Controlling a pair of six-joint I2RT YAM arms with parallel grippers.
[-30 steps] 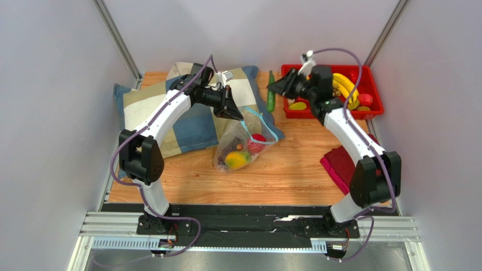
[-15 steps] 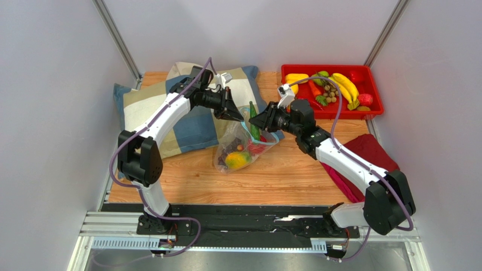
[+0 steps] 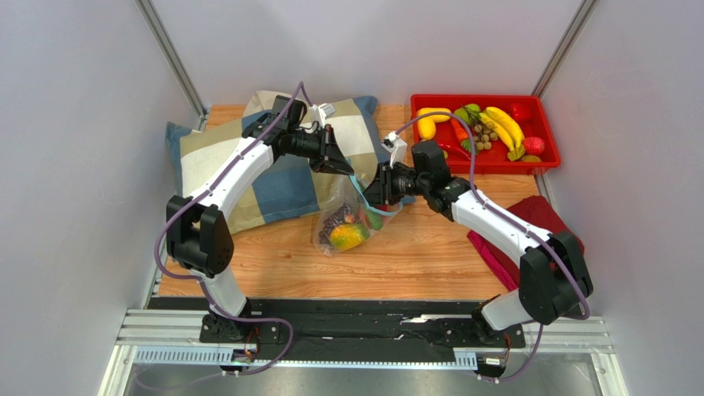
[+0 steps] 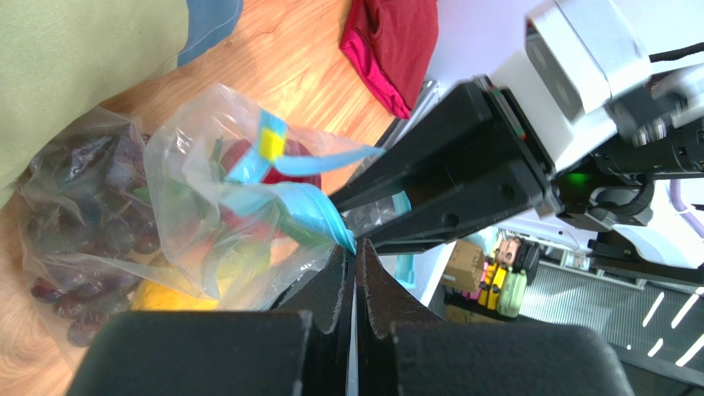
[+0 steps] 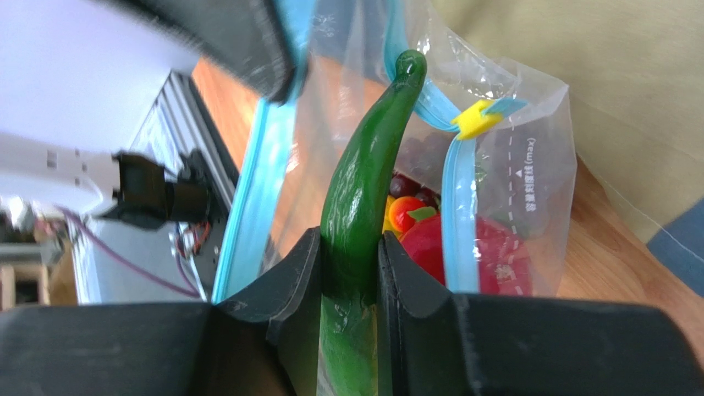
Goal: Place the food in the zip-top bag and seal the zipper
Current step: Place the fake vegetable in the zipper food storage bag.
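The clear zip-top bag (image 3: 340,223) lies on the wooden table beside the cushion. Inside it are dark grapes (image 4: 99,206), a red piece (image 5: 487,256) and a yellow-orange fruit (image 3: 347,235). My left gripper (image 3: 345,169) (image 4: 356,252) is shut on the bag's light blue zipper (image 4: 306,210) and holds that edge of the mouth up. My right gripper (image 3: 369,196) (image 5: 349,247) is shut on a long green vegetable (image 5: 363,198). The vegetable's tip points into the open mouth between the two blue strips (image 5: 457,214).
A red tray (image 3: 552,140) at the back right holds bananas (image 3: 504,124), a yellow piece and several other food pieces. A plaid cushion (image 3: 206,157) covers the back left. A dark red cloth (image 3: 496,239) lies under the right forearm.
My right arm swung from the red tray over to the bag, carrying the green vegetable to its mouth. My left gripper kept its hold on the zipper edge.
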